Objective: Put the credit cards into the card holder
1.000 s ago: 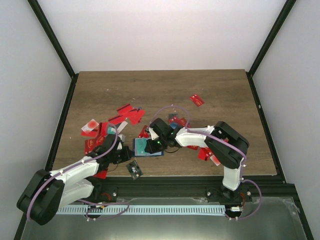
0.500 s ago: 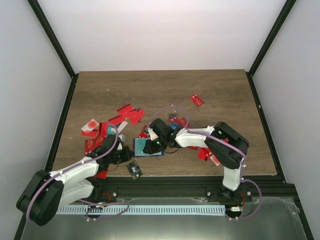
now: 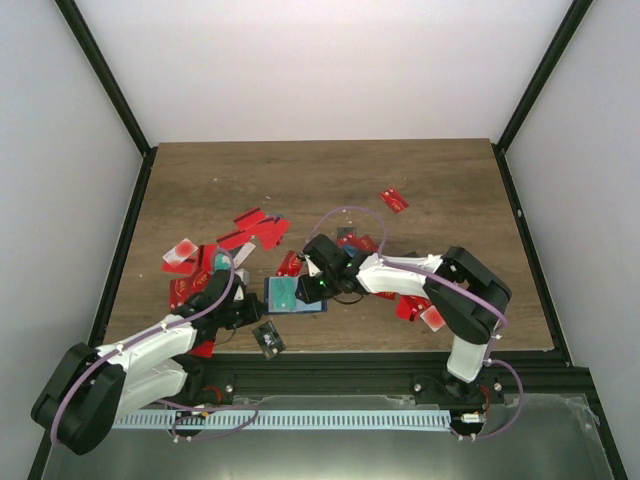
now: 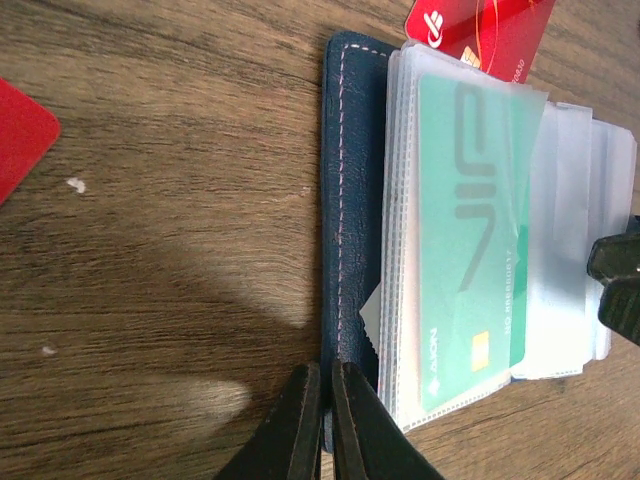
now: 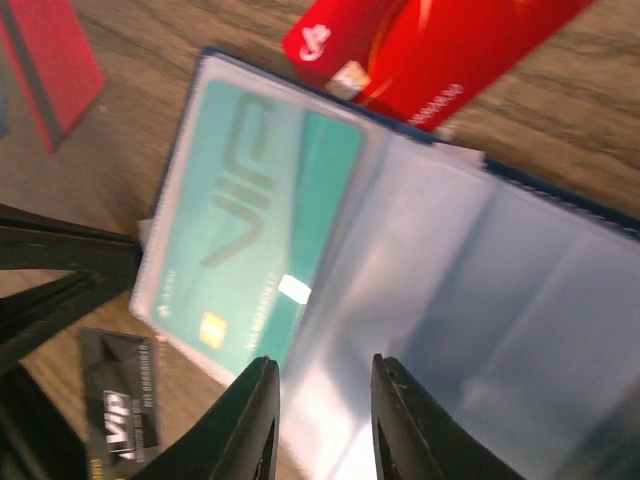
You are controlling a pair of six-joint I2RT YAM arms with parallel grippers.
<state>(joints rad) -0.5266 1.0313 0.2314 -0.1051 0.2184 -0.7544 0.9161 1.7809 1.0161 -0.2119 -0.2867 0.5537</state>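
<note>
Fingers of the left gripper clamp together on the navy edge of the holder, which lies open at the front of the table. Fingers of the right gripper have just parted over its sleeves, releasing the teal card, now seated; red cards wait.

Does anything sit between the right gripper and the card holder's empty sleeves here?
Nothing visible does. The right gripper, jaws apart, is right over the clear sleeves of the open card holder. The teal card fills the sleeve beside, and the left gripper pinches the cover's edge.
</note>
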